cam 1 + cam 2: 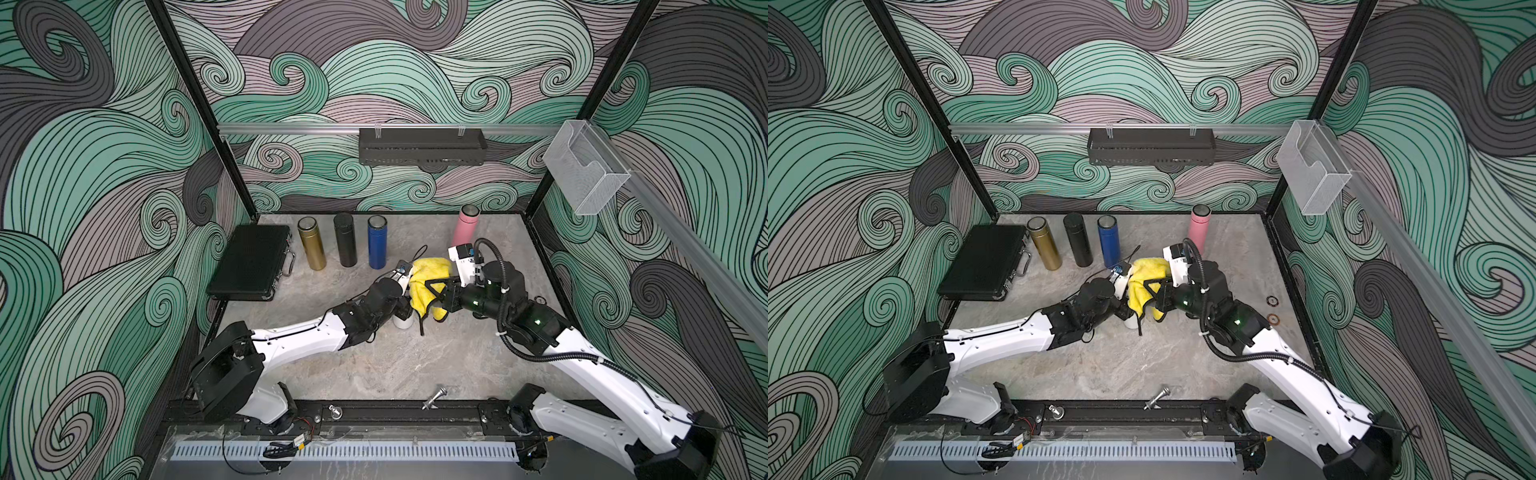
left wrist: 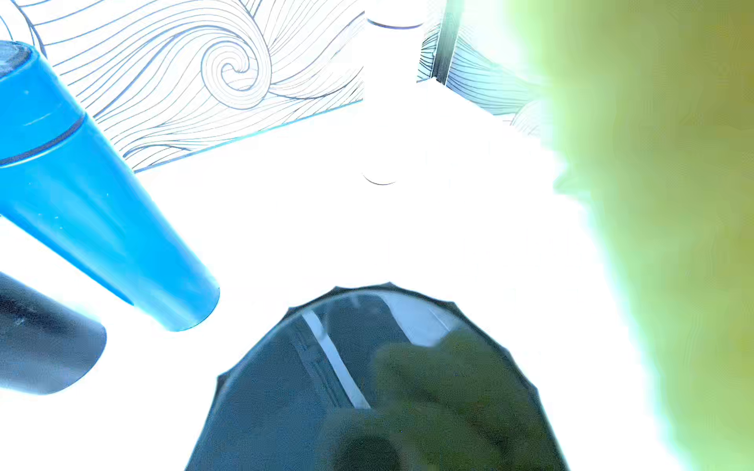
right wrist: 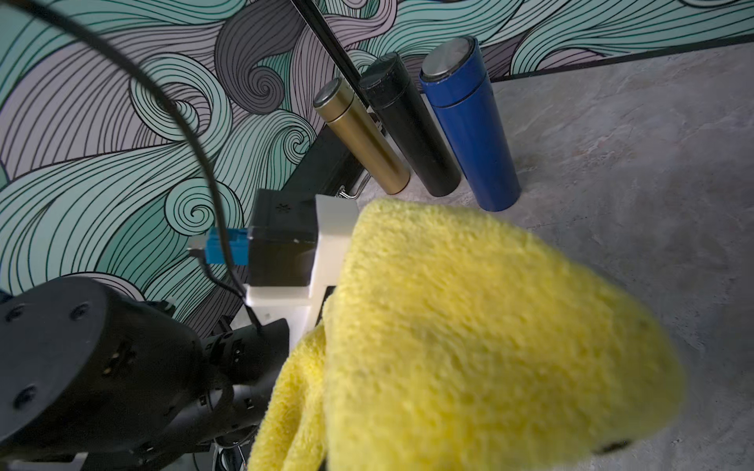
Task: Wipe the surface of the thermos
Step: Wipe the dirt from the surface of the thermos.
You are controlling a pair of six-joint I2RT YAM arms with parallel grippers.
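A white thermos [image 1: 402, 323] [image 1: 1132, 322] stands upright in mid-table; only its base shows in both top views. A yellow cloth [image 1: 428, 274] [image 1: 1144, 276] is pressed against its side. My left gripper [image 1: 405, 301] reaches in from the left and is shut on the thermos body. My right gripper [image 1: 434, 293] comes from the right, shut on the cloth and pressed against the thermos. The cloth [image 3: 469, 326] fills the lower middle of the right wrist view and hides those jaws. The washed-out left wrist view shows the thermos's shiny lid [image 2: 367, 387] with the cloth [image 2: 653, 204] beside it.
A gold thermos [image 1: 311, 245], a black one [image 1: 345, 241] and a blue one [image 1: 377, 243] stand in a row at the back, with a pink thermos [image 1: 465, 226] further right. A black case [image 1: 251, 262] lies back left. A metal bolt [image 1: 434, 399] lies near the front rail.
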